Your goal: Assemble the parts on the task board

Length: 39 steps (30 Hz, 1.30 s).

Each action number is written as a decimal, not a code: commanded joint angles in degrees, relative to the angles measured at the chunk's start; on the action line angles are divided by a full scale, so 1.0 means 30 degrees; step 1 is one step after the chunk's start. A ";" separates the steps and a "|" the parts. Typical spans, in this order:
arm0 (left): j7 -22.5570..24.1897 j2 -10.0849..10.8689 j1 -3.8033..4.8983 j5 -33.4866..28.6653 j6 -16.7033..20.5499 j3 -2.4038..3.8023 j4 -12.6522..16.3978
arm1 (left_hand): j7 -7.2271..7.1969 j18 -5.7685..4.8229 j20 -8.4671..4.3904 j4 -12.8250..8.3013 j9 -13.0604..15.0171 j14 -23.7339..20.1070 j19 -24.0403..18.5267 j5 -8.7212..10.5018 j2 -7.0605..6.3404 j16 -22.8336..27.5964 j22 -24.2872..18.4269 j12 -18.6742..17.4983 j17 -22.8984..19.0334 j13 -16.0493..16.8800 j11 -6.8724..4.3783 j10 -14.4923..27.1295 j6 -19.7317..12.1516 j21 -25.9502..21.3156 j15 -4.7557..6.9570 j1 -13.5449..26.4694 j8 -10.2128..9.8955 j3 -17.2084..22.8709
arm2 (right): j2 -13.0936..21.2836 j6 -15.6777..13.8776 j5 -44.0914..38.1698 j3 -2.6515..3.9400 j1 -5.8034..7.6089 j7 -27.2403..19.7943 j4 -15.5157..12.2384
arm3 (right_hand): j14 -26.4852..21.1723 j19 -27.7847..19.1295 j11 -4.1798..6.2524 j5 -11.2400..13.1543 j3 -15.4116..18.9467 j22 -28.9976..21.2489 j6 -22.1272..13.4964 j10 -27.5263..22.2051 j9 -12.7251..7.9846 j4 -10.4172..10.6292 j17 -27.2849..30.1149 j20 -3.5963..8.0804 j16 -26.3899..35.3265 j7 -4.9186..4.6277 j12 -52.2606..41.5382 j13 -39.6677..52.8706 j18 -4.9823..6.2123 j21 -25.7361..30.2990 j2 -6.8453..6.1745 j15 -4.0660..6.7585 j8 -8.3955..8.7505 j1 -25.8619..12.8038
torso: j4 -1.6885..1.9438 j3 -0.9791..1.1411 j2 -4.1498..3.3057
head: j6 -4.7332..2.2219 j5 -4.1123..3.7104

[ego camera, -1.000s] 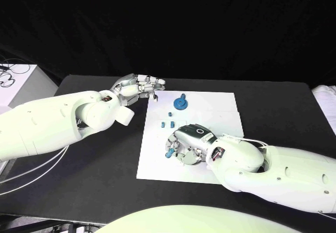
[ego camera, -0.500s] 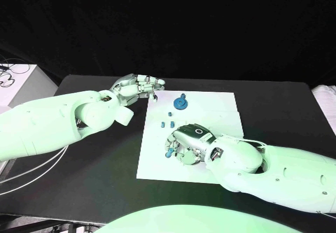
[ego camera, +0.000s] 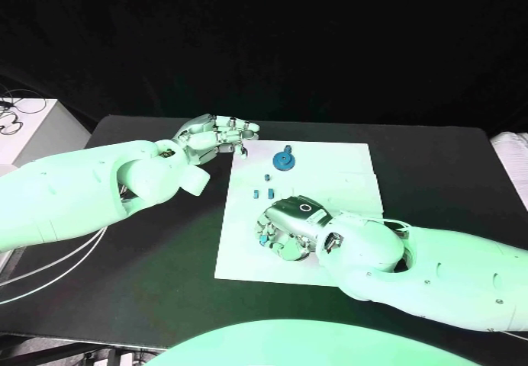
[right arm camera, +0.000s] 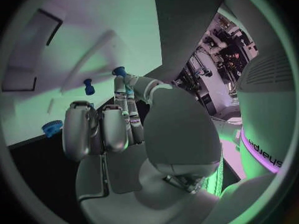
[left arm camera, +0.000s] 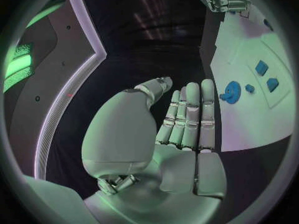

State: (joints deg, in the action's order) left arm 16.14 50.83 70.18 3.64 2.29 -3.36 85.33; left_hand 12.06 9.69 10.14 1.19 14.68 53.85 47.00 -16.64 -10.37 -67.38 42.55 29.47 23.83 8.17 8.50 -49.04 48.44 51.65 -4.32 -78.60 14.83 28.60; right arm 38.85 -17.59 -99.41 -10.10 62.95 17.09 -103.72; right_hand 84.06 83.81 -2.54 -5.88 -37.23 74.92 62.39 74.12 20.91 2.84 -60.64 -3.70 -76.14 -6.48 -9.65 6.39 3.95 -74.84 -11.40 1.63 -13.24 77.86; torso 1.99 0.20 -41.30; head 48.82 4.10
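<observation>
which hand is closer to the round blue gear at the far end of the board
Left. The left hand hovers just off the task board edge beside the blue gear; the right hand sits farther down the board, near its middle.

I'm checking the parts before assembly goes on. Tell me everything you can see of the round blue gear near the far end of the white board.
The blue gear is a small round disc, plastic-looking, with a toothed rim and a short stub rising from it. It sits near the far end of the white board, a little left of the middle. Nothing touches it: the left hand hovers beside the board, fingers straight and together, and the right hand is nearer the robot.
</observation>
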 commanded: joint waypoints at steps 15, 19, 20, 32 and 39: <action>-0.0016 0.0000 -0.0002 0.0041 -0.0426 0.0016 0.0031 | -0.0044 0.0280 -0.0052 0.0007 0.0021 -0.0043 0.0133 0.0110 0.0030 0.0064 -0.0026 0.0107 -0.0033 -0.0027 0.0009 0.0163 -0.0016 -0.0055 -0.0045 0.0115 0.0116 -0.0114 | 0.0313 -0.1198 -0.0195 -0.0165 -0.0170 0.0374 0.0045 | -0.0226 -0.0430 -0.0575 -0.0667 0.1981 -0.0033 -0.3505 -0.2673 0.0981 0.0360 0.0896 -0.0521 0.0501 -0.0481 0.0913 -0.0319 0.0147 0.1466 -0.1692 -0.0389 0.2049 -0.1583 | -0.0017 0.0025 0.0027 | -0.0134 -0.0027; -0.0030 -0.0008 -0.0002 0.0041 -0.0461 0.0016 0.0022 | -0.0044 0.0280 -0.0052 0.0007 0.0021 -0.0043 0.0133 0.0110 0.0030 0.0064 -0.0026 0.0107 -0.0033 -0.0027 0.0009 0.0163 -0.0016 -0.0055 -0.0045 0.0115 0.0116 -0.0114 | 0.0450 -0.1708 -0.0233 -0.0164 -0.0170 0.0472 -0.0080 | -0.0282 -0.0489 -0.0577 -0.0764 0.2881 -0.0181 -0.3902 -0.3000 0.0827 0.0388 0.1066 -0.0510 0.0598 -0.0397 0.0755 -0.0305 0.0187 0.1714 -0.1597 -0.0384 0.2342 -0.1438 | -0.0012 0.0019 0.0014 | -0.0206 -0.0070; -0.0035 -0.0011 -0.0003 0.0041 -0.0472 0.0016 0.0019 | -0.0044 0.0280 -0.0052 0.0007 0.0021 -0.0043 0.0133 0.0110 0.0030 0.0064 -0.0026 0.0107 -0.0033 -0.0027 0.0009 0.0163 -0.0016 -0.0055 -0.0045 0.0115 0.0116 -0.0114 | 0.0513 -0.1880 -0.0239 -0.0164 -0.0170 0.0481 -0.0142 | -0.0323 -0.0529 -0.0591 -0.0808 0.3208 -0.0264 -0.3997 -0.3149 0.0785 0.0414 0.1131 -0.0520 0.0643 -0.0328 0.0720 -0.0309 0.0208 0.1842 -0.1563 -0.0394 0.2415 -0.1362 | -0.0012 0.0019 0.0014 | -0.0206 -0.0070; -0.0060 -0.0041 -0.0025 0.0042 -0.0535 0.0012 -0.0086 | -0.0047 0.0278 -0.0050 0.0019 0.0025 -0.0059 0.0138 0.0109 0.0048 0.0071 -0.0049 0.0119 -0.0039 -0.0033 0.0011 0.0199 -0.0015 -0.0086 -0.0049 0.0114 0.0138 -0.0122 | 0.2635 -0.4451 0.2317 0.0101 0.0455 -0.0506 -0.1457 | -0.0267 -0.0516 -0.0498 -0.0945 0.4887 -0.0394 -0.3432 -0.3064 0.0692 0.1101 0.1253 -0.0474 0.0702 -0.0518 -0.0214 -0.0083 0.0248 0.2153 -0.1064 -0.0317 0.2299 -0.0762 | -0.0025 0.0028 0.0053 | -0.0580 -0.0582; 0.0011 0.0036 -0.0093 0.0042 -0.0492 0.0008 -0.0049 | -0.0047 0.0279 -0.0049 0.0020 0.0024 -0.0063 0.0142 0.0109 0.0049 0.0072 -0.0059 0.0127 -0.0041 -0.0035 0.0011 0.0211 -0.0024 -0.0100 -0.0049 0.0110 0.0144 -0.0128 | 0.5153 -0.3667 0.8802 0.0211 0.1654 -0.1352 -0.1941 | 0.0402 0.0012 -0.0175 -0.0843 0.5315 0.0511 -0.1616 -0.0178 0.0841 0.2268 -0.1120 -0.0298 -0.0621 -0.0413 -0.2377 0.1105 0.0017 0.1017 -0.1069 -0.0088 0.1441 -0.1358 | -0.0078 -0.0002 0.0112 | -0.0824 -0.1260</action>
State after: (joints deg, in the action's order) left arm 15.76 50.93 69.96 3.67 1.80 -3.38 85.01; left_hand 12.06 9.70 10.14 1.19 14.67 53.85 47.00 -16.64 -10.37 -67.38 42.46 29.46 23.78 8.12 8.50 -48.64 48.44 51.65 -4.32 -78.60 15.05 28.61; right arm 53.81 -28.80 -85.39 -9.45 67.74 15.75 -109.24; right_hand 84.04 83.65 -3.38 -8.78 -21.44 74.95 57.14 72.73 23.38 9.36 -63.13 -4.69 -77.53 -7.77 -16.28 9.42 3.95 -71.52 -14.55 1.06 -8.69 74.52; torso 1.87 0.28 -41.08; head 46.66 1.28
